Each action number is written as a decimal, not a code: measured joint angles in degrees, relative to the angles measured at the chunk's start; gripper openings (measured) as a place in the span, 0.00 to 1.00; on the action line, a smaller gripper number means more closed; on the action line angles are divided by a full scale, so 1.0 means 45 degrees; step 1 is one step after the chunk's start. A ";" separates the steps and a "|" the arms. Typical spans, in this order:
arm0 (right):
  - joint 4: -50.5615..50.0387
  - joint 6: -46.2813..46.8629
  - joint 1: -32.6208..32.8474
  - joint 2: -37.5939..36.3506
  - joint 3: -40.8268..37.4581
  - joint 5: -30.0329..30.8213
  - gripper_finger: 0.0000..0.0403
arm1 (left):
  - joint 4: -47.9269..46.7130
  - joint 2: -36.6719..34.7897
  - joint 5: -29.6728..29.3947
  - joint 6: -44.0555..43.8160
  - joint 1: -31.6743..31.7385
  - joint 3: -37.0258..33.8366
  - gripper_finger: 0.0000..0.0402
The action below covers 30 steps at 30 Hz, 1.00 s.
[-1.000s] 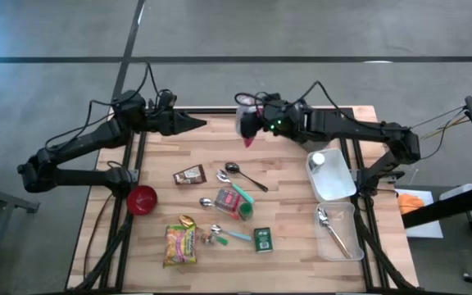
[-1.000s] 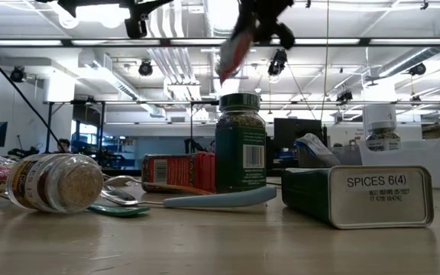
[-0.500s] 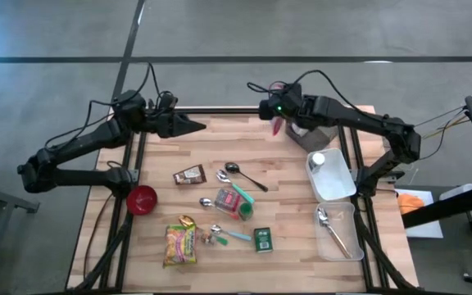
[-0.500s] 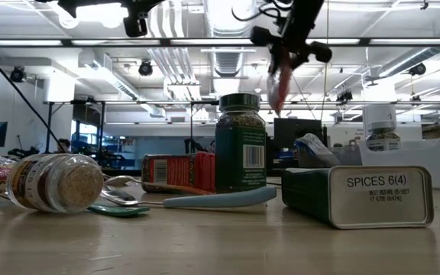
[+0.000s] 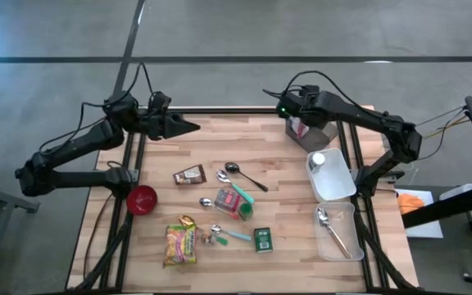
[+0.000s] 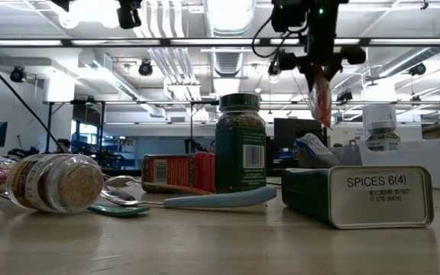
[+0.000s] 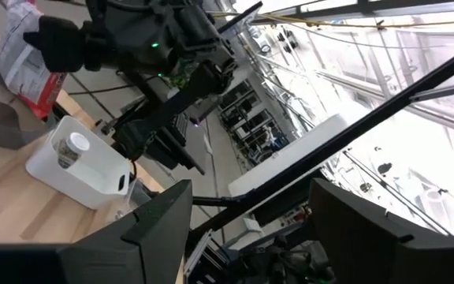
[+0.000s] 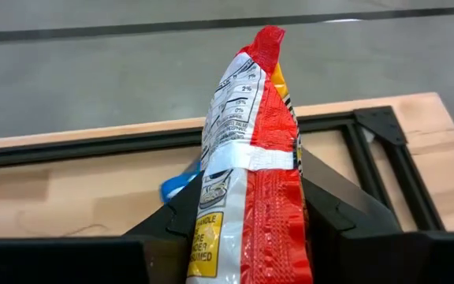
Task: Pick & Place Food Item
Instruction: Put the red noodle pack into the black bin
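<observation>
I have the right gripper (image 8: pixel 247 229) up over the far right corner of the wooden table (image 5: pixel 211 139), its two dark fingers closed on a snack bag (image 8: pixel 251 173) that hangs between them. The bag is a flat, crinkly foil pouch, red down one face and white with small printed nutrition text down the other, with a yellow patch low on the white side and a crimped red top edge; a strip of pale tape crosses its middle. In the high view the bag (image 5: pixel 299 129) hangs just below the gripper, directly above a grey bin (image 5: pixel 322 135) at the table's far right edge. Nearer me from that bin sit a white square tub (image 5: pixel 334 184) holding a small jar, then a clear tray (image 5: pixel 344 238) with a metal spoon in it. Well away from the gripper, toward the table's middle, lie spoons, a green-lidded glass jar (image 6: pixel 240 145), a flat green tin (image 6: pixel 357 196) marked spices, a round red bowl (image 5: pixel 142 199) and a yellow noodle pack (image 5: pixel 180 244). The left gripper (image 5: pixel 188 127) waits over the far left edge with its fingers apart, holding nothing.
</observation>
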 joint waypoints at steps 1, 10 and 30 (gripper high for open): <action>-0.0007 0.0012 -0.0074 0.0005 -0.0112 0.0000 0.29 | -0.0049 -0.0006 0.0042 0.0000 0.0020 0.0000 0.64; 0.0094 0.0434 -0.0592 0.0015 -0.1373 0.0291 0.29 | -0.0377 -0.0011 0.0236 0.0087 0.0034 -0.0010 0.64; 0.2430 0.0638 -0.1126 0.1590 -0.3334 0.1240 0.29 | -0.0795 -0.0006 0.0463 0.0195 0.0107 -0.0006 0.64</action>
